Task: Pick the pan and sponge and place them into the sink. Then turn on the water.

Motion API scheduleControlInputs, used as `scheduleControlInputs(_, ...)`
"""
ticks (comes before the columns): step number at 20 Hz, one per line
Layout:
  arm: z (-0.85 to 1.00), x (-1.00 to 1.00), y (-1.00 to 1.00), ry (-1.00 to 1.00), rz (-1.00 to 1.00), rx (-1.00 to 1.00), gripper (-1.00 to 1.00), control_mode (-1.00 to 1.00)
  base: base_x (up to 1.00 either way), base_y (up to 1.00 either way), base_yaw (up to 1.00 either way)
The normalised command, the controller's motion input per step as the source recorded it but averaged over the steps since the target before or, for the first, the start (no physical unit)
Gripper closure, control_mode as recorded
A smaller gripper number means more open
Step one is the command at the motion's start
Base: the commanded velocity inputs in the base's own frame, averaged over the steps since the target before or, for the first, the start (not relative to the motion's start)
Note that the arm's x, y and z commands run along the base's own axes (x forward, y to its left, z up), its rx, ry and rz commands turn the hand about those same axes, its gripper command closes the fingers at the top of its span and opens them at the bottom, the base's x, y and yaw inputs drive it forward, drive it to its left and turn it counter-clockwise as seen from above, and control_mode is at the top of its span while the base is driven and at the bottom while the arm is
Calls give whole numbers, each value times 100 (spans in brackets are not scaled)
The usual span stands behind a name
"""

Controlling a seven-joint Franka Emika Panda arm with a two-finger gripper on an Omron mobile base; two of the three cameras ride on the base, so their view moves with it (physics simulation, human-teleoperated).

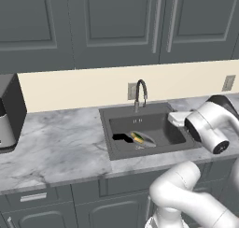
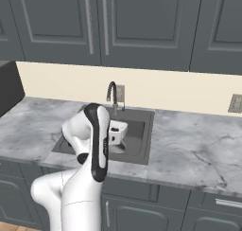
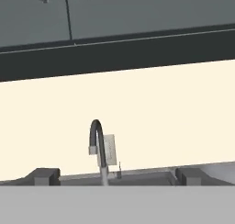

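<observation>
The shiny pan [image 1: 144,139] lies in the dark grey sink [image 1: 107,131], its black handle pointing left. The green and yellow sponge [image 1: 137,138] rests on or against the pan in the basin. My gripper [image 1: 174,118] hovers over the right part of the sink, level and aimed toward the back wall. In the hand view its fingertips [image 3: 46,176] stand wide apart, so the gripper [image 3: 117,178] is open and holds nothing, and it faces the curved faucet [image 3: 96,147]. No stream falls from the faucet [image 1: 140,94] spout. From the right, the arm hides much of the sink [image 2: 144,116].
A wall outlet [image 3: 109,147] sits right behind the faucet, and another outlet [image 1: 228,82] is farther right. A dark appliance [image 1: 8,112] stands at the counter's left end. Marble counter [image 2: 198,149] flanks the sink, with upper cabinets [image 1: 116,21] overhead.
</observation>
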Motion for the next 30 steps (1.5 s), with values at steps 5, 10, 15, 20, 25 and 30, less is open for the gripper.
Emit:
scheduleControlInputs(5,0,31,-7,1,12,0,-100,-100,0,0,0)
scheduleControlInputs(10,-6,17,-2,-2,14,-2,-100,-100,0,0,0)
scheduleControlInputs(15,-11,24,0,-5,11,-3,-100,-100,0,0,0)
scheduleControlInputs(20,-14,28,-1,-4,11,-2,-100,-100,0,0,0)
scheduleControlInputs(25,-10,35,-2,0,7,-1,-100,-100,0,0,0)
scheduleControlInputs(30,-5,30,-2,0,5,0,-100,-100,0,0,0)
